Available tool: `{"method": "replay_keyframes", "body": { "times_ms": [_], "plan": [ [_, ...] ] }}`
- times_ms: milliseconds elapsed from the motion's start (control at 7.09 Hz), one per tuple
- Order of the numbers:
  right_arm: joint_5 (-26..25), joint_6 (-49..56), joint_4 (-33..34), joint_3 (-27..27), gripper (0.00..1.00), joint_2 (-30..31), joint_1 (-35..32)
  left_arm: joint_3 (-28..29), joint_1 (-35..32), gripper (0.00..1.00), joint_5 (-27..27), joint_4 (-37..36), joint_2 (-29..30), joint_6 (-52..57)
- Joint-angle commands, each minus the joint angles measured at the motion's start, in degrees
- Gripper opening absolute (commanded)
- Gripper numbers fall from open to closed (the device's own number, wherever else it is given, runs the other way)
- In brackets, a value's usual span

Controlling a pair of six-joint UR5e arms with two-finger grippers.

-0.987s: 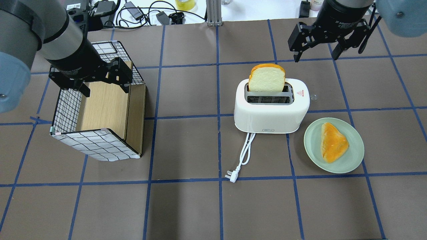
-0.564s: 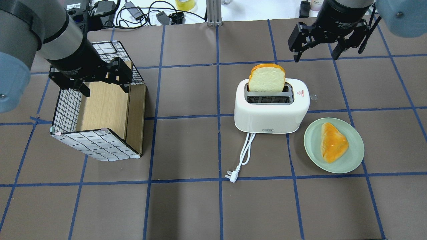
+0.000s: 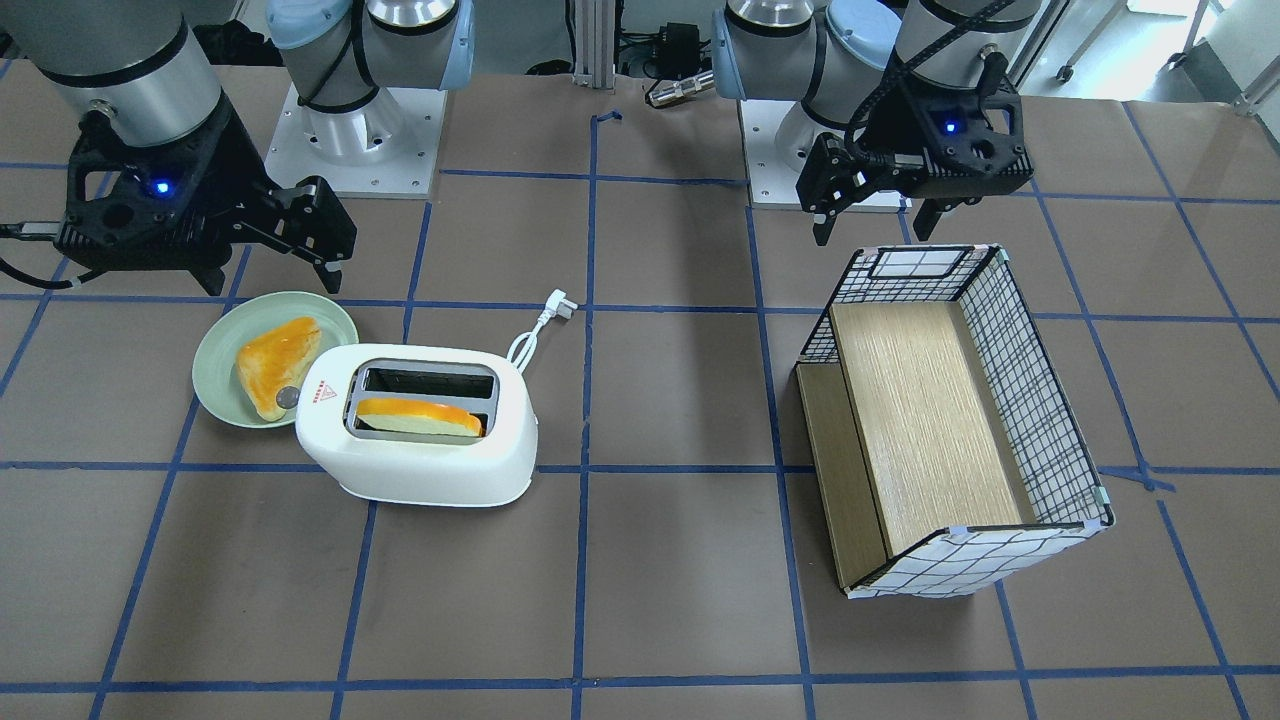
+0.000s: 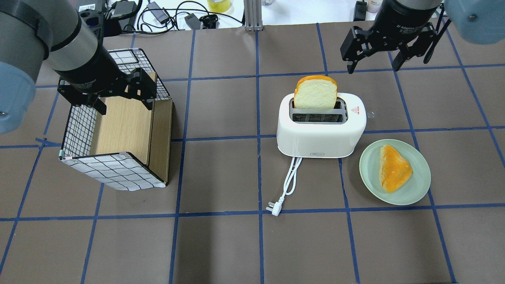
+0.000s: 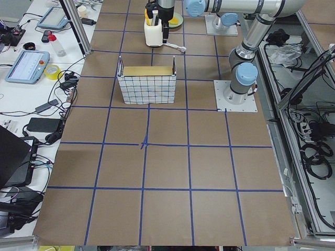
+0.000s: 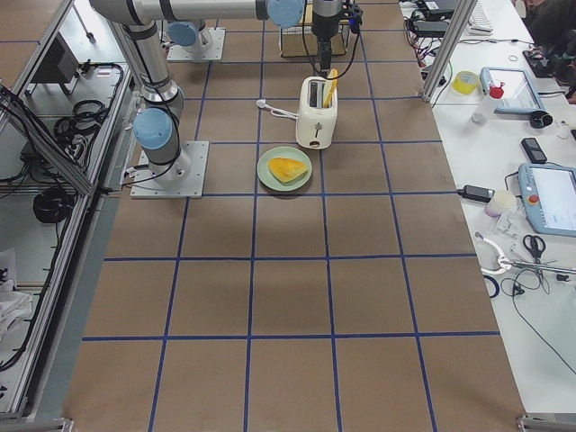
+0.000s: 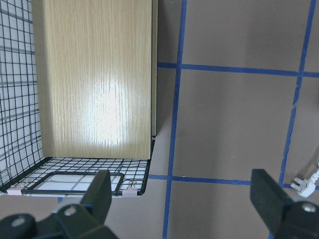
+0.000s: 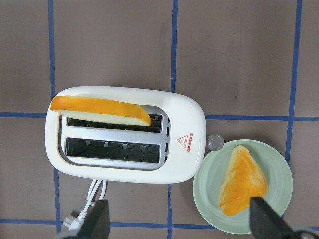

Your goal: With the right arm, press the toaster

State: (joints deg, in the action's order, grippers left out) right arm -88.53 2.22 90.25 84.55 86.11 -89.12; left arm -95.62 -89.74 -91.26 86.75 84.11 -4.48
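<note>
The white toaster [image 4: 320, 126] stands mid-table with a bread slice [image 4: 315, 92] upright in its far slot. It has a red triangle sticker and a small grey end knob [image 4: 370, 115]. Its cord and plug [image 4: 276, 207] lie in front. My right gripper [image 4: 373, 67] is open and empty. It hovers beyond the toaster's knob end, apart from it. In the right wrist view the toaster [image 8: 124, 134] lies below the open fingers [image 8: 97, 224]. My left gripper [image 4: 124, 104] is open and empty over the basket [image 4: 114, 171].
A green plate [image 4: 418, 185] with a bread piece [image 4: 393, 167] sits right of the toaster, close to the knob end. The wire basket with a wooden bottom lies at the left. Cables and devices lie beyond the far table edge.
The right gripper has not moved. The left arm, toaster and bread have not moved.
</note>
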Motion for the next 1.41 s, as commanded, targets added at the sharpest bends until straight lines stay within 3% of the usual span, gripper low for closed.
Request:
{"method": "replay_keyframes", "body": {
  "times_ms": [0,423,564,1269],
  "plan": [
    [-0.1,0.0,0.0,0.0,1.0,-0.1,0.0,0.0,0.0,1.0,-0.1,0.0,0.0,0.0],
    [-0.1,0.2,0.1,0.0,1.0,-0.2,0.1,0.0,0.0,1.0,-0.1,0.0,0.0,0.0],
    [0.0,4.7,0.4,0.0,1.0,-0.3,1.1,0.0,0.0,1.0,-0.1,0.0,0.0,0.0],
    [2.6,15.5,0.2,1.1,0.99,-0.9,10.3,0.0,0.0,1.0,-0.1,0.1,0.0,0.0]
  ]
}}
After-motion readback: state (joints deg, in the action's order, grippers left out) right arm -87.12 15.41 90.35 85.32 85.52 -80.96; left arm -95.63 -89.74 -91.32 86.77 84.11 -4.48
